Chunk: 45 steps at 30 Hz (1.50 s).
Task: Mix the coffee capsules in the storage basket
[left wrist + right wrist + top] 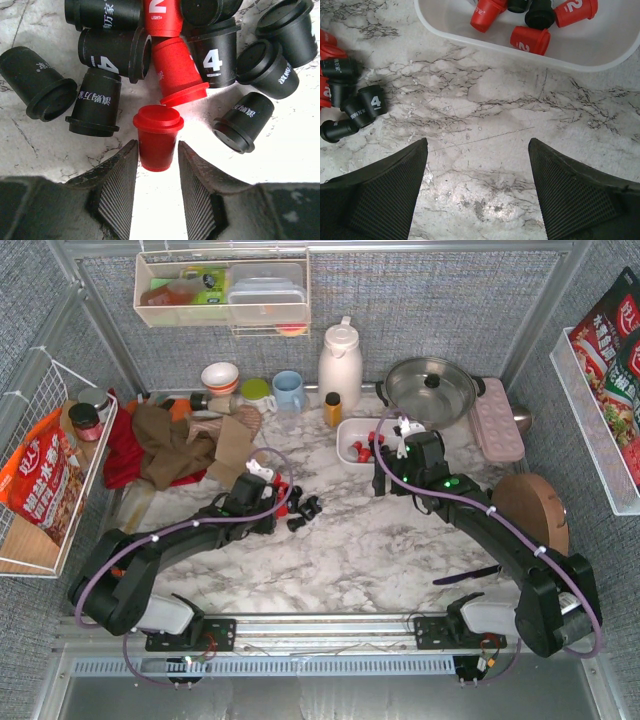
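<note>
Left end effector (157, 145) spread astride red capsule (156, 129) | right end effector (477, 143) spread near storage basket (555, 59) rim

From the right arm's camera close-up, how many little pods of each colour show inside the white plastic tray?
Red tapered coffee capsules in the shallow white plastic storage basket: 3
Black tapered coffee capsules: 2
Total in view: 5 (the far part of the basket is cut off by the picture's edge)
</note>
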Motion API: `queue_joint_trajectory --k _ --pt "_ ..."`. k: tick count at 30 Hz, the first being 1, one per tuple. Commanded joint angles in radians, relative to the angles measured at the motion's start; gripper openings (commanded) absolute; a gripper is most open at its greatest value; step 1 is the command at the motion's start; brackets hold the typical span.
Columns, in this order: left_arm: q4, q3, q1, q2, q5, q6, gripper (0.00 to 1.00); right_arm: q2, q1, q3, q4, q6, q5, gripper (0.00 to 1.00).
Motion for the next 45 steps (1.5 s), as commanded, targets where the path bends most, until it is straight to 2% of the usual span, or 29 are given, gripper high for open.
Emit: queue_joint_trajectory --k 1,8,17,22,27,33,36,40,45 --pt "0.005 0.001 0.0 0.018 0.004 -0.009 0.47 0.002 0.001 0.009 0.009 -0.007 -0.007 0.86" --pt "0.012 0.004 0.002 0.047 0.014 -0.019 0.46 0.002 0.002 0.014 0.003 -0.009 -0.011 0.86" --pt "0.025 0.015 0.001 0.066 0.023 -0.007 0.36 0.0 0.001 0.022 -0.009 -0.012 -0.015 0.86" --pt "0.062 0.002 0.0 -0.005 0.076 0.002 0.32 -0.006 0.002 0.034 -0.032 -0.011 -0.028 0.86" --pt "0.215 -0.087 -0.006 -0.169 0.174 0.045 0.32 -0.028 0.001 0.05 -0.059 0.009 -0.089 0.86" --pt "0.431 -0.214 -0.043 -0.35 0.258 0.129 0.32 -0.08 0.018 0.057 -0.066 0.065 -0.249 0.85" --pt "0.599 -0.283 -0.089 -0.421 0.284 0.202 0.32 -0.101 0.057 0.077 -0.069 0.102 -0.309 0.84" --pt "0.764 -0.344 -0.176 -0.459 0.281 0.315 0.32 -0.109 0.153 0.127 -0.067 0.127 -0.325 0.81" --pt "0.78 -0.312 -0.263 -0.423 0.25 0.397 0.32 -0.082 0.28 0.171 -0.042 0.158 -0.322 0.76"
